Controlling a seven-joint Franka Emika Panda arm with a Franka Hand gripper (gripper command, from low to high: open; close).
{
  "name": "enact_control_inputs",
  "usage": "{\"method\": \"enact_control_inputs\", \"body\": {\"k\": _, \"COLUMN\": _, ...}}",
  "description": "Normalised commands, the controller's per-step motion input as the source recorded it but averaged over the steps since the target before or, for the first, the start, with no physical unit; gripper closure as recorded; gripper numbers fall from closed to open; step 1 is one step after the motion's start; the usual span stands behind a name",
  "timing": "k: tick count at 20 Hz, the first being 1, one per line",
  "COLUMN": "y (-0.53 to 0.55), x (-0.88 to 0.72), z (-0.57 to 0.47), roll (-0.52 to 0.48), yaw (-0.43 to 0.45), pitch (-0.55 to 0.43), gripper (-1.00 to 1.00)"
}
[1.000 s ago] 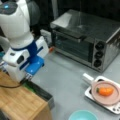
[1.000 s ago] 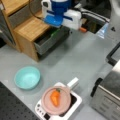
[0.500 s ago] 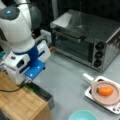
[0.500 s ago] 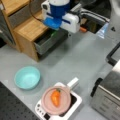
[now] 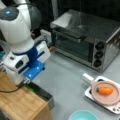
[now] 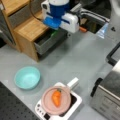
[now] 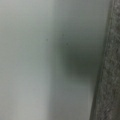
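Orange: one carrot (image 6: 56, 97) in one pan (image 6: 47, 102).

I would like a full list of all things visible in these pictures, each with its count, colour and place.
toaster oven: one, silver and black, at a front view's top right.
carrot: one, orange, lying in the pan.
pan: one, pink, on the white hot plate.
hot plate: one, white, on the grey table, beside the oven.
bowl: one, light blue-green, on the table at a front view's left.
cabinet: one, wooden, at a front view's top left.
drawer: one, grey, pulled open from the cabinet.
table: one, grey, under everything.
arm: one, white and blue, above the open drawer.
gripper: its fingers do not show; it is above the drawer.
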Motion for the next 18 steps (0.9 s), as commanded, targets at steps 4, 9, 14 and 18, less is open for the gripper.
{"method": "enact_control_inputs", "body": {"k": 4, "y": -0.06, "x": -0.04, "z": -0.12, "roll": -0.013, "yaw": -0.145, "pitch": -0.032, "gripper": -1.0}}
{"method": "enact_control_inputs", "body": {"k": 9, "y": -0.01, "x": -0.05, "z": -0.16, "roll": -0.024, "yaw": -0.132, "pitch": -0.071, "gripper": -1.0}}
{"method": "enact_control_inputs", "body": {"k": 14, "y": 0.06, "x": -0.04, "z": -0.16, "roll": -0.038, "yaw": -0.127, "pitch": -0.097, "gripper": -1.0}}
{"method": "enact_control_inputs", "body": {"k": 18, "y": 0.1, "x": -0.04, "z": -0.18, "roll": -0.048, "yaw": -0.132, "pitch": -0.116, "gripper": -1.0}}
